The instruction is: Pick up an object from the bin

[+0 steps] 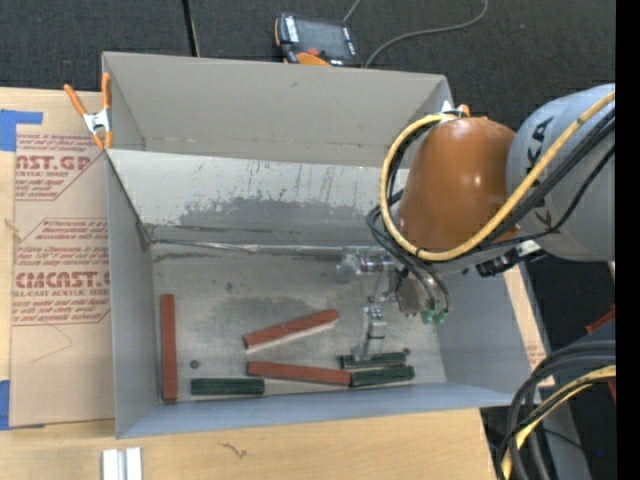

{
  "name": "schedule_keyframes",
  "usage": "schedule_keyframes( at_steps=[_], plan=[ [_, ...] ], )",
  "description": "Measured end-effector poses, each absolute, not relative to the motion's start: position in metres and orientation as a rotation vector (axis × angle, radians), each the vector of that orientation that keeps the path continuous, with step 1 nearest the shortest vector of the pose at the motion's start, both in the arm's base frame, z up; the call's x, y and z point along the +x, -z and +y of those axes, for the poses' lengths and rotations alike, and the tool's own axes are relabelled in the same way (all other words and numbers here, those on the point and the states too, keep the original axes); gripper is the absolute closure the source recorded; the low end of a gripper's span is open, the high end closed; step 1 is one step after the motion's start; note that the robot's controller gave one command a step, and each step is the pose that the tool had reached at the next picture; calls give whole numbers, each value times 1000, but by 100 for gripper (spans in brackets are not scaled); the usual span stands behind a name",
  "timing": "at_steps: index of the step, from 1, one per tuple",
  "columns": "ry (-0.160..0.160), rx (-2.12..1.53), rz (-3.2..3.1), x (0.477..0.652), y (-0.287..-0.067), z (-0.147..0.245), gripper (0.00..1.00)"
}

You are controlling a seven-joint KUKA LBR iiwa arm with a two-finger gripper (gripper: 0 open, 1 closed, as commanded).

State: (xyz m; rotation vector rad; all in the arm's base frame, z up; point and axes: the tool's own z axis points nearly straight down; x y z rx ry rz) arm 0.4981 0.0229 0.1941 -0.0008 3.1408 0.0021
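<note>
Low right in bin [128,298] | gripper [372,343] over green sticks [385,375], likely lining up a pick | claw state: cannot tell

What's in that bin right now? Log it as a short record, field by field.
container: grey bin
gripper: low over the floor's front right
nearest things: two dark green sticks, side by side below it
red sticks: tilted one mid-floor; flat one in front; long one along the left wall
other: third green stick, front left
</note>
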Motion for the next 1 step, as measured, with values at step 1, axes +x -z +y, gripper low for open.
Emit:
schedule_keyframes(
  at_steps=[1],
  plan=[
    [-1, 272, 3135, 529, -69, 8, 0]
  ],
)
